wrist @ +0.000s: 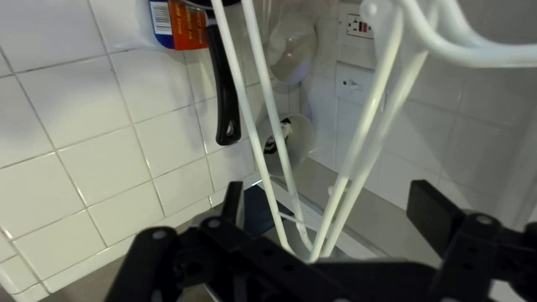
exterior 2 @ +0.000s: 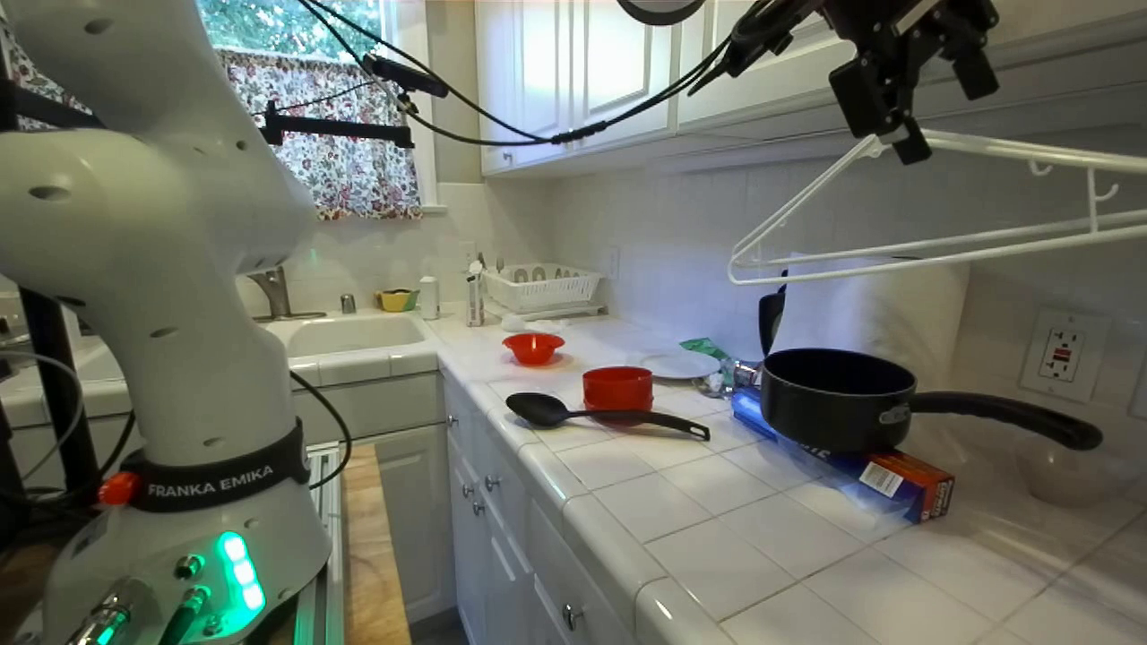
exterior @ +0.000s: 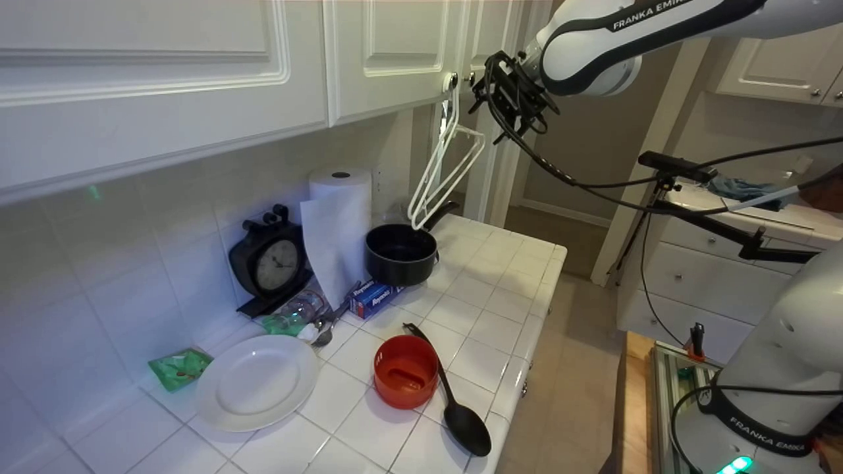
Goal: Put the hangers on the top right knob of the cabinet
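White clothes hangers look hooked on the cabinet knob; my gripper is spread wide, grasping nothing.
If backing off snags a frame, I'd expect the hooks to slip and the lot to drop toward the black saucepan below. Just left of the gripper in an exterior view, the neighbouring knob could catch too; cables droop right.

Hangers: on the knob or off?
On: in an exterior view the hangers hang from the knob, and the wrist view shows the gripper open, not gripping them.
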`<action>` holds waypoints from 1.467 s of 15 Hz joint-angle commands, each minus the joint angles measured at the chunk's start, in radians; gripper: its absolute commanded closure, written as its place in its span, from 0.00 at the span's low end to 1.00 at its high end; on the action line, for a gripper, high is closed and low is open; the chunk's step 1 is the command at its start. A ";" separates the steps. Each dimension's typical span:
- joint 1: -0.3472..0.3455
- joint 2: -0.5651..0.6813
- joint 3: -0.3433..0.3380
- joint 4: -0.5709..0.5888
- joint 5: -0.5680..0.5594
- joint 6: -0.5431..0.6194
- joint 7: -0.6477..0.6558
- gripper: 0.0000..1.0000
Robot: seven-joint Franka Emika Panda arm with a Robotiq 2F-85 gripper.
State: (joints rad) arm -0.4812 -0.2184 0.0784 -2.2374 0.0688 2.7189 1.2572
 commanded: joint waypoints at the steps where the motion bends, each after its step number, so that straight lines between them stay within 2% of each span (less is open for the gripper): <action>1: 0.081 -0.049 -0.080 -0.005 -0.020 -0.119 0.047 0.00; 5: 0.130 -0.098 -0.131 -0.026 -0.004 -0.196 0.018 0.00; 9: 0.182 -0.150 -0.187 -0.032 0.006 -0.364 -0.153 0.00; 13: 0.171 -0.186 -0.197 -0.033 -0.039 -0.476 -0.250 0.00; 22: 0.161 -0.224 -0.194 -0.030 -0.142 -0.604 -0.468 0.00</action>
State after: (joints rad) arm -0.3186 -0.4038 -0.1148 -2.2492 -0.0208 2.1567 0.8502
